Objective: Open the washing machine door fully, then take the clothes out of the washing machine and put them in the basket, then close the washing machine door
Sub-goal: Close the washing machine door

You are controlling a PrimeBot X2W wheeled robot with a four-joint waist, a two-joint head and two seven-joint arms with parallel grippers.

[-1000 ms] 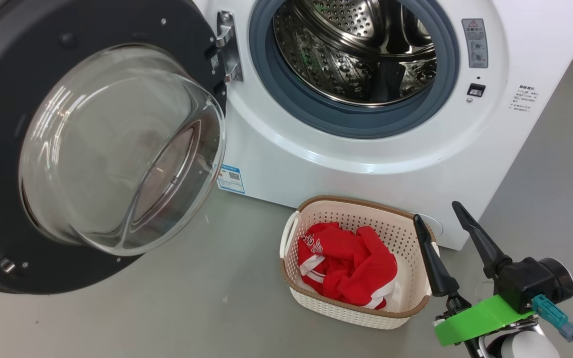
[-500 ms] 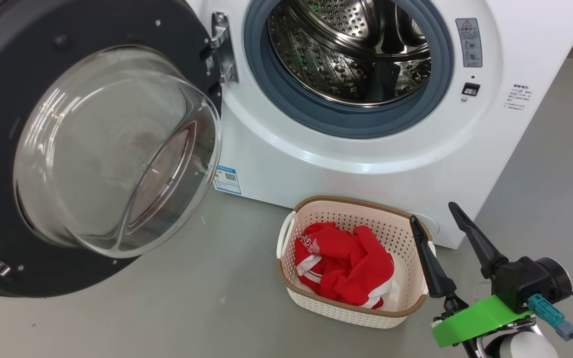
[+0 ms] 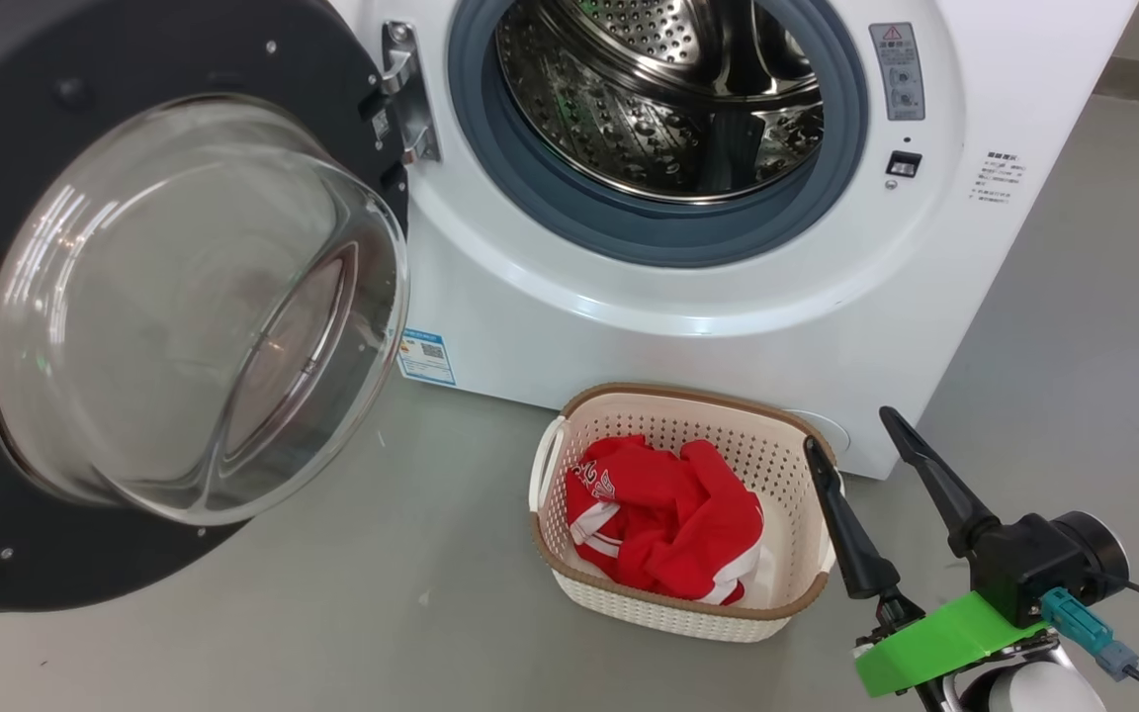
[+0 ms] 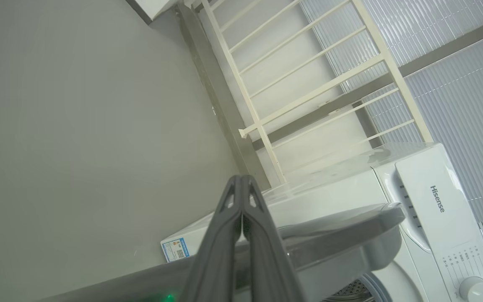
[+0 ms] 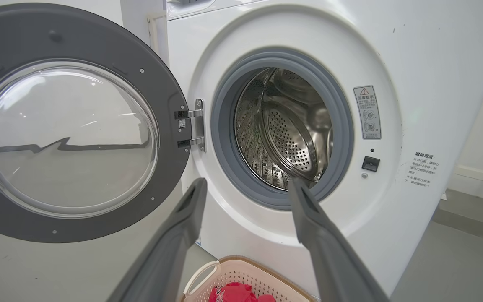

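Note:
The washing machine [image 3: 688,297] stands ahead with its steel drum [image 3: 658,89] bare of laundry. Its door [image 3: 154,297] hangs wide open to the left, glass bowl bulging toward me; the right wrist view shows the door [image 5: 69,126] too. The basket [image 3: 668,618] sits on the floor before the machine, holding the red clothes [image 3: 663,514]. My right gripper [image 3: 851,435] is open and empty, just right of the basket, fingers pointing at the machine [image 5: 392,50]. In the left wrist view my left gripper [image 4: 240,182] is shut on nothing, behind the door's [image 4: 342,239] outer face.
Grey floor [image 3: 332,613] spreads left of the basket and right of the machine. A white railing [image 4: 308,84] and ribbed wall panels stand beyond the machine in the left wrist view. A blue label sticker [image 3: 426,356] marks the machine's lower front.
In the head picture the machine and basket have slid left and slightly up, so the camera has moved. The right gripper stays open beside the basket; the clothes lie unchanged.

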